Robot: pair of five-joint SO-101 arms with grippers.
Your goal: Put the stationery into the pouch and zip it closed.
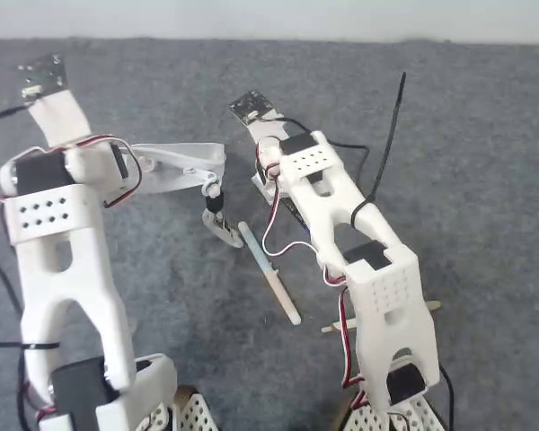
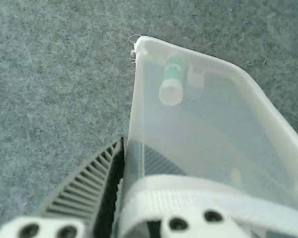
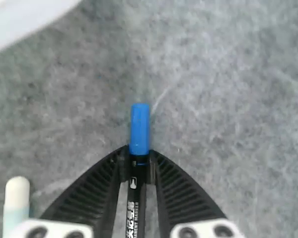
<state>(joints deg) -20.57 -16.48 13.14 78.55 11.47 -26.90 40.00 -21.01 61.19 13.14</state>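
Grey felt-like table surface (image 1: 485,135). Pouch (image 2: 203,129) at left, translucent white mesh, clamped in left gripper (image 2: 125,163); white-teal capped end (image 2: 171,87) shows through it, inside or behind unclear. Right gripper (image 3: 139,154) clenched on blue-capped black marker (image 3: 139,126) with white print on barrel. White-teal pen (image 1: 269,274) lies loose between the arms
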